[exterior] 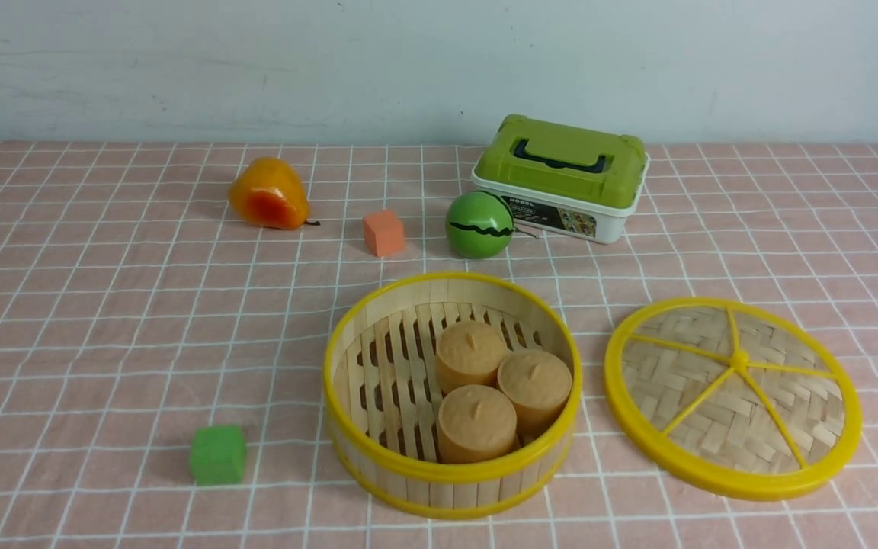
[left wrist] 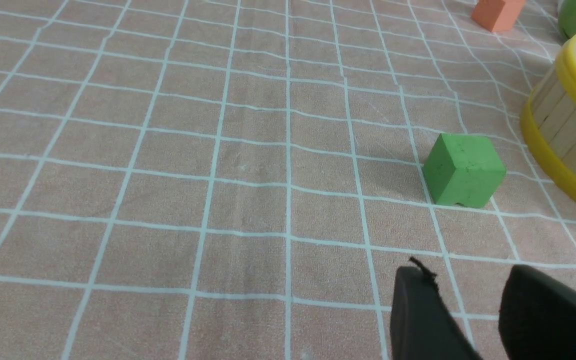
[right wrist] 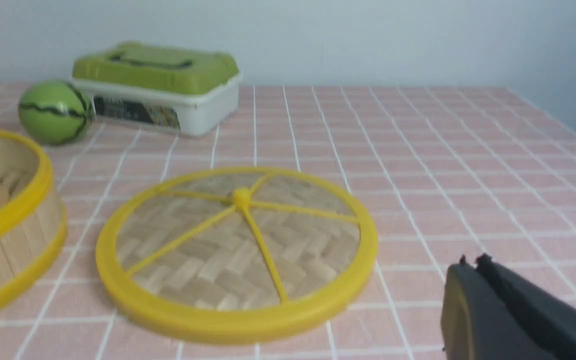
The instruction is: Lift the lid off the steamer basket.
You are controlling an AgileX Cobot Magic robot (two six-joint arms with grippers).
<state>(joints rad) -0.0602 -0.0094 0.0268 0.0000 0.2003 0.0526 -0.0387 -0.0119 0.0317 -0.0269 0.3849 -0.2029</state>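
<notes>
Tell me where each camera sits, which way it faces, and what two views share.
Front: between the arms, looking forward over basket, lid and box; no robot parts show.
Left wrist: low over the cloth, facing the green cube; open left gripper shows.
Right wrist: low, facing the lid; shut right gripper shows.
Both wrist views catch the basket's edge.

The left end effector [left wrist: 468,285] is hanging over the pink checked table [left wrist: 218,175], its dark jaws standing apart. A green cube [left wrist: 463,170] is sitting near the steamer basket [left wrist: 563,150], not touching it. An orange cube [left wrist: 498,12] is lying beyond them.
</notes>
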